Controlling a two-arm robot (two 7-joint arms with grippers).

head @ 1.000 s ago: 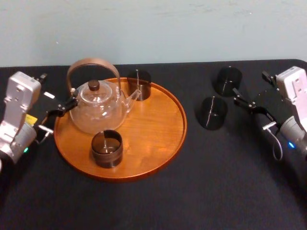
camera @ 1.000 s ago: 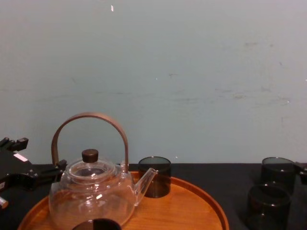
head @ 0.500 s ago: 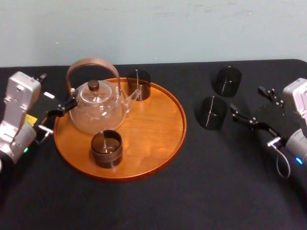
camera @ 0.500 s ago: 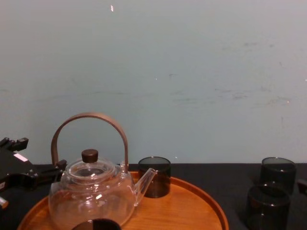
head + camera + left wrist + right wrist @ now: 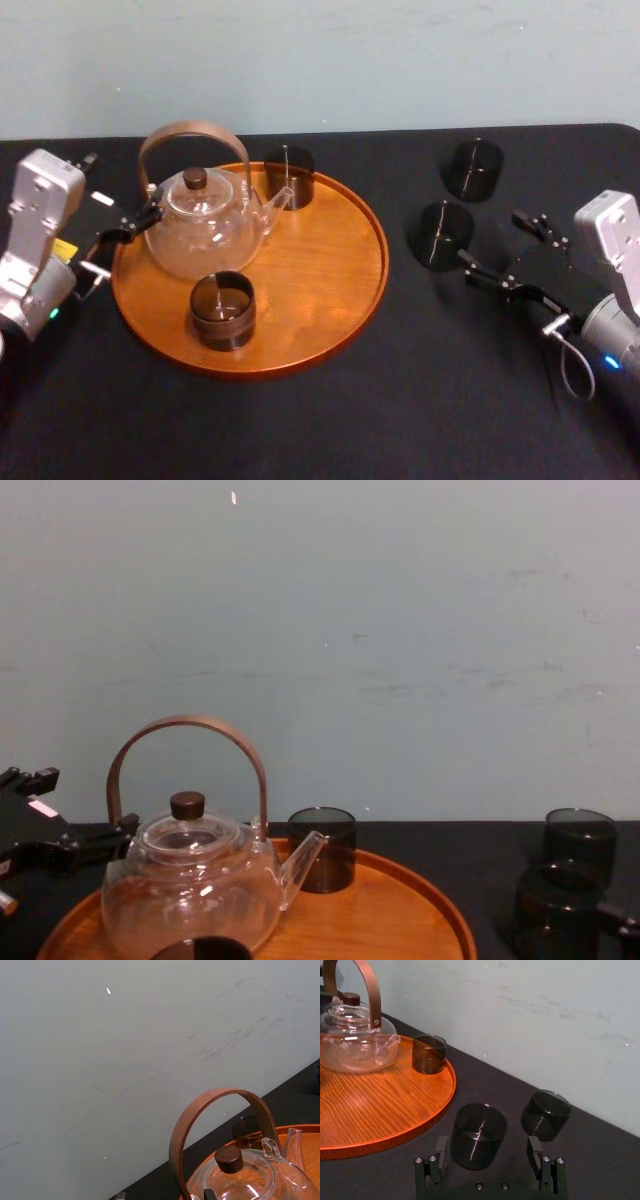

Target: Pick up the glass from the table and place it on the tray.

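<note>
Right pincer point(image 5: 492, 240) gapes at smoky cylindrical glass point(image 5: 440, 235); left pincer point(image 5: 122, 186) beside wooden tray point(image 5: 330, 290).

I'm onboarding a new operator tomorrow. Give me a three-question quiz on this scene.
1. How many dark glasses stand on the tray?
2. True or false: the right pincer is open, facing the nearer glass on the table.
3. The idle left pincer sits beside: A) the teapot, B) the tray's near rim, C) the tray's right rim.
Key: 1. two; 2. true; 3. A.
</note>
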